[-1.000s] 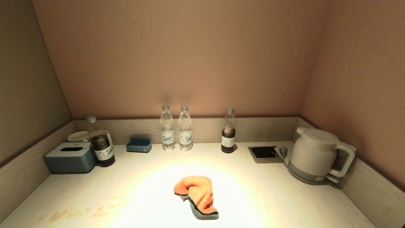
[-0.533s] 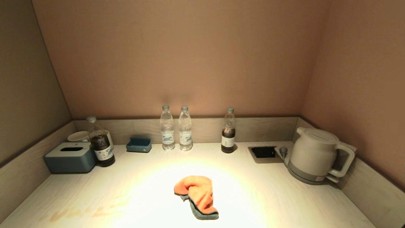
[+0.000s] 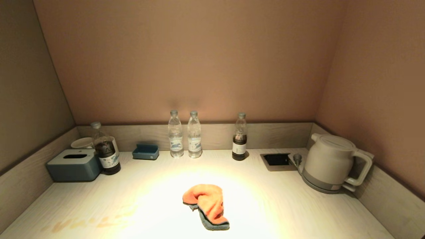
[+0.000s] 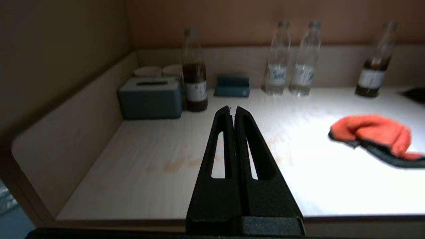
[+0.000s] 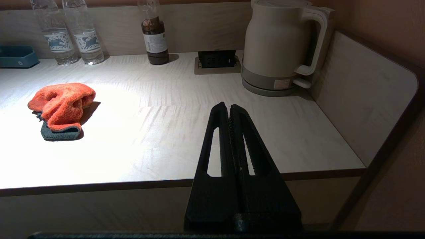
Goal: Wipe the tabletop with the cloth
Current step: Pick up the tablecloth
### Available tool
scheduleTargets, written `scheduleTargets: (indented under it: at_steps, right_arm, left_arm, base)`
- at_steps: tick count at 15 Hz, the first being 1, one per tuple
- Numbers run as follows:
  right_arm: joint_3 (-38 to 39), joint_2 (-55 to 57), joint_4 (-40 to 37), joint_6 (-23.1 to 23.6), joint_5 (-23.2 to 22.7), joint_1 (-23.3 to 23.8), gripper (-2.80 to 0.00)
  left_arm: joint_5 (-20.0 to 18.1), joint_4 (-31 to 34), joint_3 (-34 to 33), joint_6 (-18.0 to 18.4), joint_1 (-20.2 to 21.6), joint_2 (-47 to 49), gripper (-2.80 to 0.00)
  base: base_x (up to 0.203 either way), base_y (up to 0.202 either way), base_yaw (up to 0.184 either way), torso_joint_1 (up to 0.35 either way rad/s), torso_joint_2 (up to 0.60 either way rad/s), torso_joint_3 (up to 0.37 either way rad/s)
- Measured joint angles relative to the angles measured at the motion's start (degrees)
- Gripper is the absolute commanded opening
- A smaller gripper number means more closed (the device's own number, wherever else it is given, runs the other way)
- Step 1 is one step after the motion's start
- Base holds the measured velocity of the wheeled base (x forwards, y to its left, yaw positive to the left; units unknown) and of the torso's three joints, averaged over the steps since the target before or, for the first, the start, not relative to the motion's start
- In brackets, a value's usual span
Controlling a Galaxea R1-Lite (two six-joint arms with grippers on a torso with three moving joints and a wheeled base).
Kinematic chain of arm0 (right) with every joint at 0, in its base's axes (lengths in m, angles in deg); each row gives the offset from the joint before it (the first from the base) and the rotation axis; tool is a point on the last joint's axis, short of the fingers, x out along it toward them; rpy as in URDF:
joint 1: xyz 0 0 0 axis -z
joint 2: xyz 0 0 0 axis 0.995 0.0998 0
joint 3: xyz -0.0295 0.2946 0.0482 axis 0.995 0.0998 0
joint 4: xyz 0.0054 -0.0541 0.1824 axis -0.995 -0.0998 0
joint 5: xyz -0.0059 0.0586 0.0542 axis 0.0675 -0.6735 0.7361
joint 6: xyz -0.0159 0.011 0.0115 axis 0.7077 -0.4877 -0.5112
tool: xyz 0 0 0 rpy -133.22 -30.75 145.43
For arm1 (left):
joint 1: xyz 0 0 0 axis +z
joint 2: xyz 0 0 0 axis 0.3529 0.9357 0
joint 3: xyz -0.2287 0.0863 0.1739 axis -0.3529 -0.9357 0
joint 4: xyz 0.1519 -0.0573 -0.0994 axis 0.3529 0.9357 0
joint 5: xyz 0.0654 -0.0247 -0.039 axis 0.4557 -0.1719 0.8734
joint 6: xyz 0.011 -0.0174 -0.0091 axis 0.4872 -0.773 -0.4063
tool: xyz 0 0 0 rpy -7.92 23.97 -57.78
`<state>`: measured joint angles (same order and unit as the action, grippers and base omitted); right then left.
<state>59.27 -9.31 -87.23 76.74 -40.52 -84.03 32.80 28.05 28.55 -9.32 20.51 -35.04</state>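
An orange cloth with a grey underside [image 3: 206,205] lies crumpled near the middle front of the pale wooden tabletop [image 3: 285,202]. It also shows in the left wrist view [image 4: 375,136] and the right wrist view [image 5: 61,106]. Faint orange-brown stains [image 3: 86,221] mark the tabletop at front left, also in the left wrist view [image 4: 176,164]. Neither arm shows in the head view. My left gripper [image 4: 232,109] is shut and empty, over the front edge left of the cloth. My right gripper [image 5: 229,107] is shut and empty, at the front edge right of the cloth.
Along the back stand a blue tissue box [image 3: 73,164], white cups [image 3: 83,142], a dark-liquid bottle [image 3: 105,149], a small blue tray [image 3: 145,151], two water bottles [image 3: 184,134], another dark-liquid bottle [image 3: 239,136], a recessed socket [image 3: 276,160] and a white kettle [image 3: 332,162]. Low walls bound both sides.
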Motion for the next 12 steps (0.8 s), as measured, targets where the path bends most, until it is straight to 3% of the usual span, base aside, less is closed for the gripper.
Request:
scheduleTargets:
  at_steps: [3, 7, 9, 12]
  right_arm:
    - [0.0, 0.0, 0.01, 0.0, -0.01, 0.0, -2.8]
    - [0.0, 0.0, 0.0, 0.0, 0.01, 0.0, -2.8]
    - [0.0, 0.0, 0.0, 0.0, 0.02, 0.0, -2.8]
    - [0.0, 0.0, 0.0, 0.0, 0.02, 0.0, -2.8]
  left_arm:
    - [-1.23, 3.38, 13.45, -2.64, -0.2, 5.44, -2.8]
    - [-3.87, 4.58, 23.8, -5.49, -0.52, 23.69, -2.8]
    - [-7.16, 4.78, 27.45, -7.58, -0.61, 35.0, -2.8]
    - [-15.32, 4.95, 32.97, -10.91, -0.74, 53.17, -2.8]
  base:
    - [0.0, 0.0, 0.0, 0.0, 0.0, 0.0]
    - [0.0, 0.0, 0.0, 0.0, 0.0, 0.0]
    - [0.0, 0.0, 0.0, 0.0, 0.0, 0.0]
    - [0.0, 0.0, 0.0, 0.0, 0.0, 0.0]
